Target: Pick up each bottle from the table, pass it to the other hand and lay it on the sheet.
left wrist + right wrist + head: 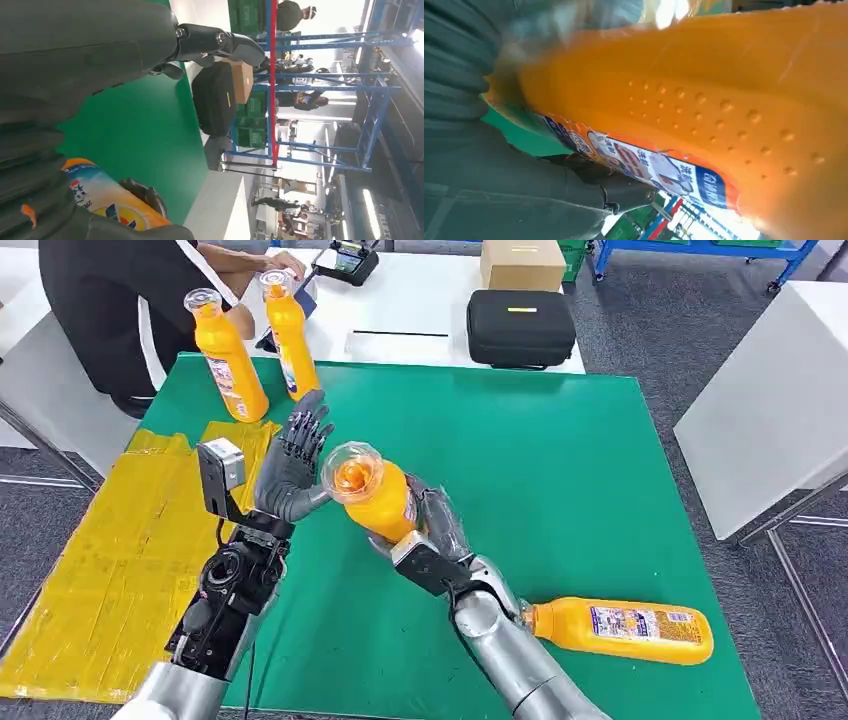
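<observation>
Orange bottle [375, 495] sits mid-frame in the head view, raised above the green table [560, 470] and tilted, gripped low on its body by the right hand [432, 525]. The left hand [295, 465] stands just beside its cap end with fingers spread, holding nothing. The handover looks just done. If the right hand lets go too soon, the smooth bottle could slip and fall to the table. Two more bottles [230, 355] stand at upper left, one lies [620, 630] at lower right, and the yellow sheet [100, 560] waits at left.
</observation>
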Controlling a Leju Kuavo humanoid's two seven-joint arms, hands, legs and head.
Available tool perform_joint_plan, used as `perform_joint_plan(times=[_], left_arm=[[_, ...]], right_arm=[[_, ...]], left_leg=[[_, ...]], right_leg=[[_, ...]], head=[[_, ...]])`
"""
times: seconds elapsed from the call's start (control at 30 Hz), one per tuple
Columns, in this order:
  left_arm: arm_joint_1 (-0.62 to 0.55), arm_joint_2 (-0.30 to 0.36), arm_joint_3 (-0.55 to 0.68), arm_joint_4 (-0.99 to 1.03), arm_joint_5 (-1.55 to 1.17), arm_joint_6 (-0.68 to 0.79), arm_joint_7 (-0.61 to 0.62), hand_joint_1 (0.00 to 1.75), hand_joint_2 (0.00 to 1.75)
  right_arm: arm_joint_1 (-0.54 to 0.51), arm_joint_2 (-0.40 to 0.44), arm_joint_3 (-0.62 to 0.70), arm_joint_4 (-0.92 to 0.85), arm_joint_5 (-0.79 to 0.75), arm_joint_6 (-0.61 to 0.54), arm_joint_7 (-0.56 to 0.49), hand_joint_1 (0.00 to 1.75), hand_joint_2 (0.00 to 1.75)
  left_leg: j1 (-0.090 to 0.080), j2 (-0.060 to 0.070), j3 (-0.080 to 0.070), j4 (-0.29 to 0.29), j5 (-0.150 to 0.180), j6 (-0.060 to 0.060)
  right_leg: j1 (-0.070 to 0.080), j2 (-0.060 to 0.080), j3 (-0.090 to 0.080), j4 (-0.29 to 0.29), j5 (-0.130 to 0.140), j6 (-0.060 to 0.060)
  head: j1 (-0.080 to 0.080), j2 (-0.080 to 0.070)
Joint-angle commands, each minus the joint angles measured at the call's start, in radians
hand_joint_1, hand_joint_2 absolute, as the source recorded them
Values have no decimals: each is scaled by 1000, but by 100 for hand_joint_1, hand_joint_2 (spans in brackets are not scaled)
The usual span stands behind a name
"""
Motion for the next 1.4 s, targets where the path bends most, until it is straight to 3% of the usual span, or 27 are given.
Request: perform_joint_plan(times=[0.03,0.6,0.73,0.87,1.03,1.4], left_arm=[[-8,26,-22,34,12,-2,-6,0,175],[-4,19,-17,35,11,-4,-5,0,175],[-6,16,-22,35,10,-9,-10,0,175],[-20,6,-27,45,6,-11,-14,0,175],[-44,-15,-52,70,-5,-35,-18,0,175],[-69,-26,-56,109,-5,-44,-20,0,175]], right_arm=[[-63,-24,-42,17,-84,-46,-18,175,175],[-123,-16,-241,80,-257,-129,-62,175,175],[-144,-11,-231,119,-242,-138,-62,175,175],[-191,10,-175,219,-148,-222,-50,175,175],[-223,34,-120,334,-85,-234,-21,175,175],[-232,61,-66,387,-18,-227,12,175,175]], left_leg=[[0,2,4,0,-2,-1],[0,2,3,0,-1,-1],[0,2,3,0,-1,-1],[0,4,6,1,-3,-2],[0,4,6,1,-3,-2],[0,3,5,1,-2,-2]], right_leg=[[0,0,3,0,-1,-1],[0,0,3,0,-1,-1],[0,1,3,0,-1,-1],[0,2,5,1,-2,-2],[1,2,5,0,-2,-2],[0,1,4,1,-2,-2]], head=[[0,0],[0,0],[0,0],[0,0],[0,0],[0,0]])
